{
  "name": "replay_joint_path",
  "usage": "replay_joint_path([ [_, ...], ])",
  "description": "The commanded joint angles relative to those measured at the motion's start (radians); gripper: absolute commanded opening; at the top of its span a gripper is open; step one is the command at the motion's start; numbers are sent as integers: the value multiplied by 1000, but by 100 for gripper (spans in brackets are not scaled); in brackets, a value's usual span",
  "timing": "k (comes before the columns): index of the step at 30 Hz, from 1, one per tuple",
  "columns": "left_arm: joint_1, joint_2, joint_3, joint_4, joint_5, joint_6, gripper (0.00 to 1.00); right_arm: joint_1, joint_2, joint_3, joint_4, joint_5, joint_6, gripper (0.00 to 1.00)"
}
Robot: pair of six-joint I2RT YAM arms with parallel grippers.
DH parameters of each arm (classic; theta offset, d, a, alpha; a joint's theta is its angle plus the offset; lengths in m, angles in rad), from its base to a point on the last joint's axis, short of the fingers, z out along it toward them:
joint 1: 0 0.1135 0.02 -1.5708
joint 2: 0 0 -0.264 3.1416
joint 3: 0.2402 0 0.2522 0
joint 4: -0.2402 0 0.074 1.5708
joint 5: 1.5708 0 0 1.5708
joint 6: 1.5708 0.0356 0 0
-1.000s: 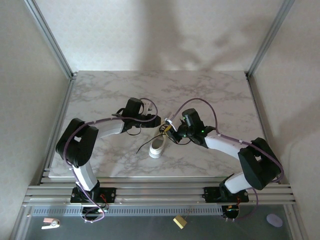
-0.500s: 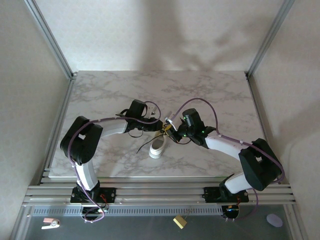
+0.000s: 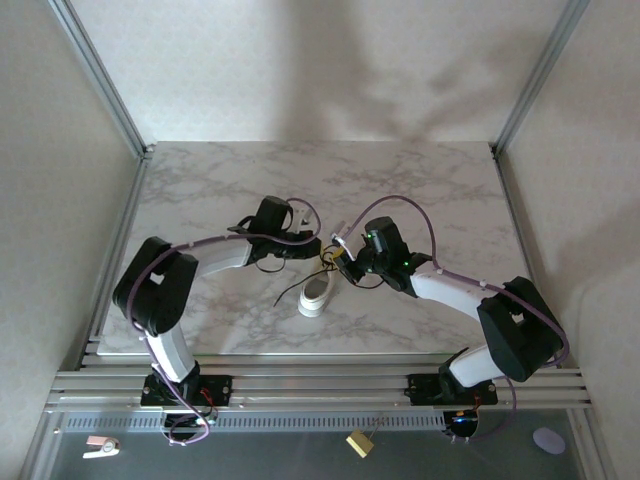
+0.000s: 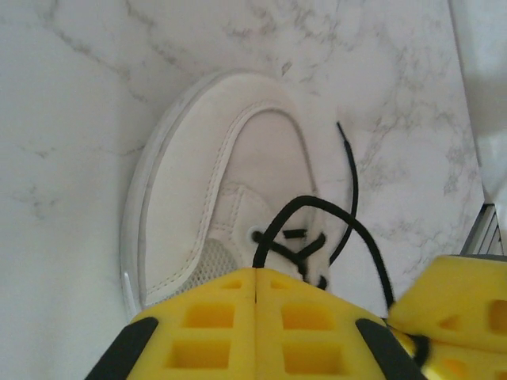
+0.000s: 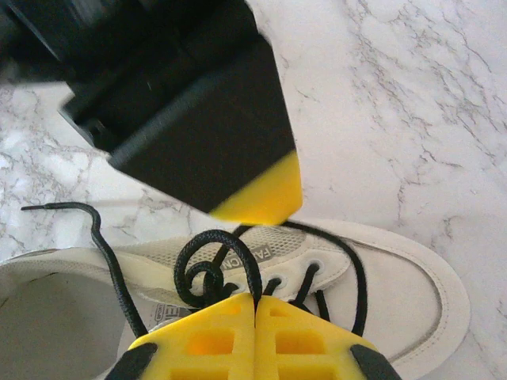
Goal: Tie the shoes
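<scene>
Jaws pressed flat together on the left gripper (image 4: 257, 317) and the right gripper (image 5: 255, 336), each pinching the black laces (image 5: 212, 267) over the white sneaker (image 3: 316, 294) near the middle of the table (image 3: 200, 185), and risks slipping them free or dragging the light shoe with any uneven pull.

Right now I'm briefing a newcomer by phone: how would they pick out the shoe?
Start at the marble table and go to its middle, where the left tool and right tool meet. Right under them lies the small white sneaker; unlike those yellow-tipped tools, it trails thin black laces.
</scene>
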Motion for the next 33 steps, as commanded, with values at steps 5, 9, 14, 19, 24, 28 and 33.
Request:
replay_joint_path([
  [5,3,-120,-37,-46,-140,-8,0,4,-27,-21,39,26,4,0],
  [9,2,-147,-77,-62,-168,-38,0,4,-30,-28,65,6,20,0],
  [14,-2,-200,-145,-44,-189,-104,0,6,-29,-42,143,-39,79,0],
  [19,-7,-269,-207,-4,-229,-174,0,6,-21,-61,231,-55,143,0],
  [24,-10,-310,-234,27,-228,-205,0,7,-12,-61,258,-70,176,0],
  [28,-24,-306,-230,21,-230,-209,0,12,-19,-67,279,-65,190,0],
  [33,-34,-336,-251,1,-259,-231,0,12,-61,-93,284,-30,210,0],
])
